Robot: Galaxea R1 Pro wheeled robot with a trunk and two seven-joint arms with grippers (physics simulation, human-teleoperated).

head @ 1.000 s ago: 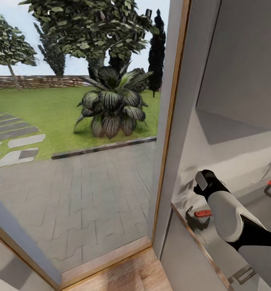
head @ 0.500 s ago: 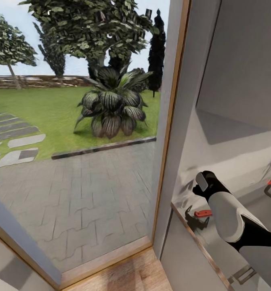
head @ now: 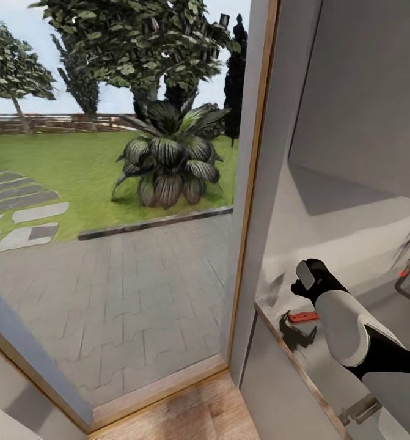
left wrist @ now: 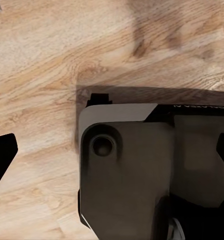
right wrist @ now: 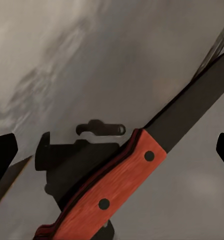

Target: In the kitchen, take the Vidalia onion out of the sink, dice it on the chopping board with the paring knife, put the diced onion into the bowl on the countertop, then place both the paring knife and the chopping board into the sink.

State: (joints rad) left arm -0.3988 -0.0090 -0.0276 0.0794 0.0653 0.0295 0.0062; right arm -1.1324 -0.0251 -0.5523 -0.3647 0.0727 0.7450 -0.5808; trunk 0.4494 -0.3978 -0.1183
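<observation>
The paring knife (right wrist: 142, 165), with its red handle and dark pointed blade, lies flat on the grey countertop (head: 351, 244). In the head view its handle (head: 303, 316) shows near the counter's left end, just below my right wrist. My right gripper (right wrist: 112, 150) hangs open above the knife, one dark fingertip on each side, not touching it. My left gripper (left wrist: 112, 150) is open over the wooden floor and my own dark base, holding nothing. The onion, board and bowl are out of view.
A tall glass pane (head: 107, 214) with a wooden frame (head: 250, 214) stands left of the counter, with a garden behind it. A chrome tap with a red knob (head: 409, 275) shows at the right edge. A grey wall rises behind the counter.
The head view has shifted slightly, so the window frame sits a little further left. My right arm and the knife stay in about the same place.
</observation>
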